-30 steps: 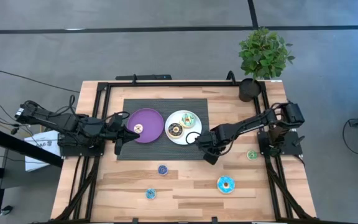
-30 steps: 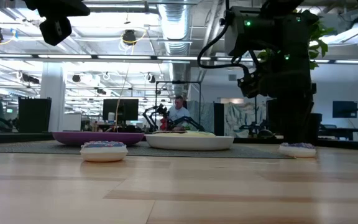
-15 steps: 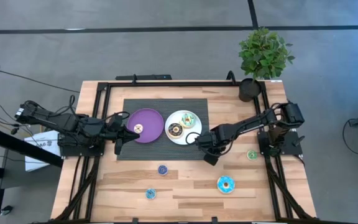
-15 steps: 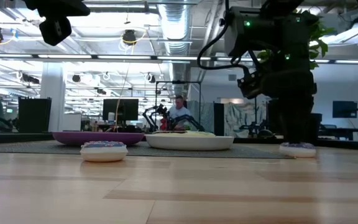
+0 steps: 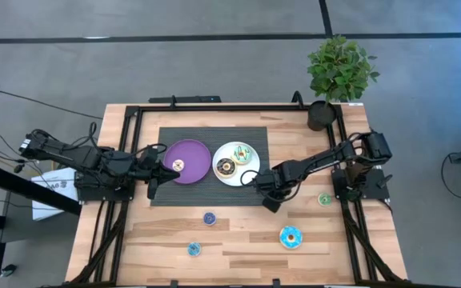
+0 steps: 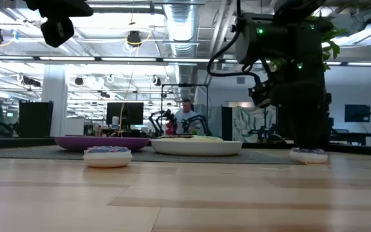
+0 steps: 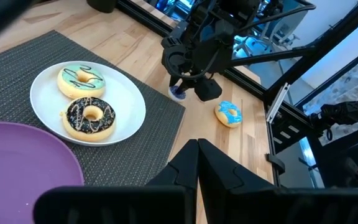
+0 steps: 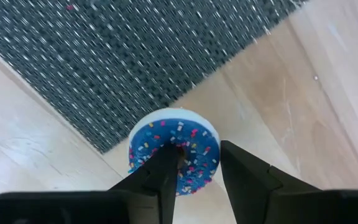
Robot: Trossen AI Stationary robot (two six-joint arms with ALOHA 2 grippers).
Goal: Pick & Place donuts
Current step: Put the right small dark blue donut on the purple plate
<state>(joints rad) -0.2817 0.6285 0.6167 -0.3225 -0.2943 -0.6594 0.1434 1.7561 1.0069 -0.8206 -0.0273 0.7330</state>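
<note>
My right gripper (image 8: 197,152) stands at the grey mat's near right corner (image 5: 266,196), part open around the ring of a small blue sprinkled donut (image 8: 194,140) that lies on the wood (image 6: 308,154). My left gripper (image 7: 197,146) is shut and empty, hovering by the purple plate (image 5: 189,152), which holds a cream donut (image 5: 178,166). A brown donut (image 7: 92,117) and a light green donut (image 7: 81,82) lie flat on the white plate (image 7: 129,102). On the table also lie a small blue donut (image 5: 209,218), another small one (image 5: 194,249), a cyan one (image 5: 290,236) and a green one (image 5: 324,199). My right gripper straddles one side of the blue donut's ring (image 8: 204,155). One finger (image 8: 166,165) points into the hole and the other (image 8: 235,165) stands outside the rim. The fingers come from above, pointing down. The donut lies flat on the table.
A potted plant (image 5: 338,76) stands at the table's far right corner. Black frame rails (image 5: 126,160) run along both sides of the table. Bare wood lies between the loose donuts near the front edge. A person sits in the room beyond (image 6: 185,116).
My right arm has shifted slightly over the blue donut at the mat's corner. The donut has stayed on the table.
</note>
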